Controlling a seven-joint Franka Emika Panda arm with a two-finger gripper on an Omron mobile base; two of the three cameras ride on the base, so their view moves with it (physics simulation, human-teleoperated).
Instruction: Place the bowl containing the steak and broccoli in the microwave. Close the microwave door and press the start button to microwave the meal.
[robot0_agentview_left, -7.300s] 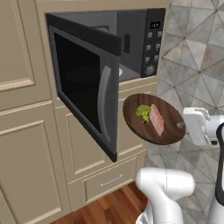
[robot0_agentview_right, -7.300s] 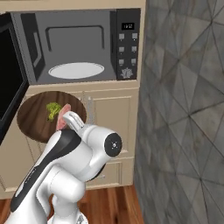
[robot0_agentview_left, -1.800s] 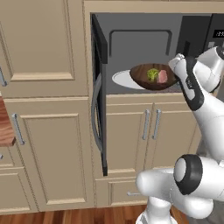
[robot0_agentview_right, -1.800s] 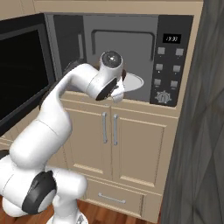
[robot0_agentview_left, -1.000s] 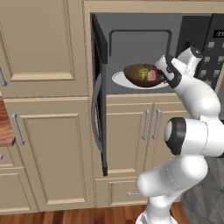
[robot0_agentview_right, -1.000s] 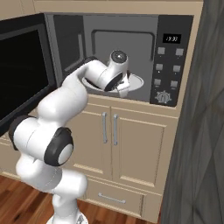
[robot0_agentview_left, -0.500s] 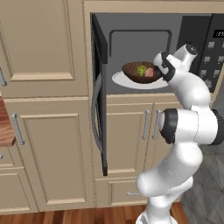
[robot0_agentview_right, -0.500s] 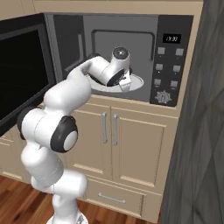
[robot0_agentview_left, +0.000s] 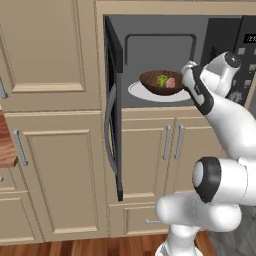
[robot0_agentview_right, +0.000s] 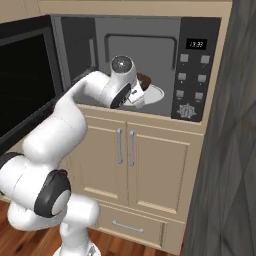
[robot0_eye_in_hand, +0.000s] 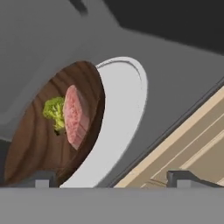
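The dark brown bowl (robot0_agentview_left: 159, 82) rests on the white turntable plate (robot0_agentview_left: 145, 93) inside the open microwave (robot0_agentview_left: 150, 45). In it lie the pink steak (robot0_eye_in_hand: 76, 116) and the green broccoli (robot0_eye_in_hand: 54, 111). My gripper (robot0_agentview_left: 186, 81) is at the bowl's right rim, reaching into the cavity. In the hand view its fingertips (robot0_eye_in_hand: 41, 177) stand wide apart at the bottom, open, with the bowl's (robot0_eye_in_hand: 39, 140) near rim low between them and unclamped. The microwave door (robot0_agentview_left: 113, 105) hangs swung out to the left. My hand hides most of the bowl (robot0_agentview_right: 145, 80) in the right base view.
The dark button panel (robot0_agentview_right: 192, 75) with its display is right of the cavity. Beige cabinet doors (robot0_agentview_left: 150, 150) with silver handles stand below. A wooden counter edge (robot0_agentview_left: 6, 145) juts in at far left. A dark grey wall (robot0_agentview_right: 227, 150) rises on the right.
The jaws have opened and let go of the bowl, which now sits on the turntable plate. The hand has shifted slightly right along the bowl's rim.
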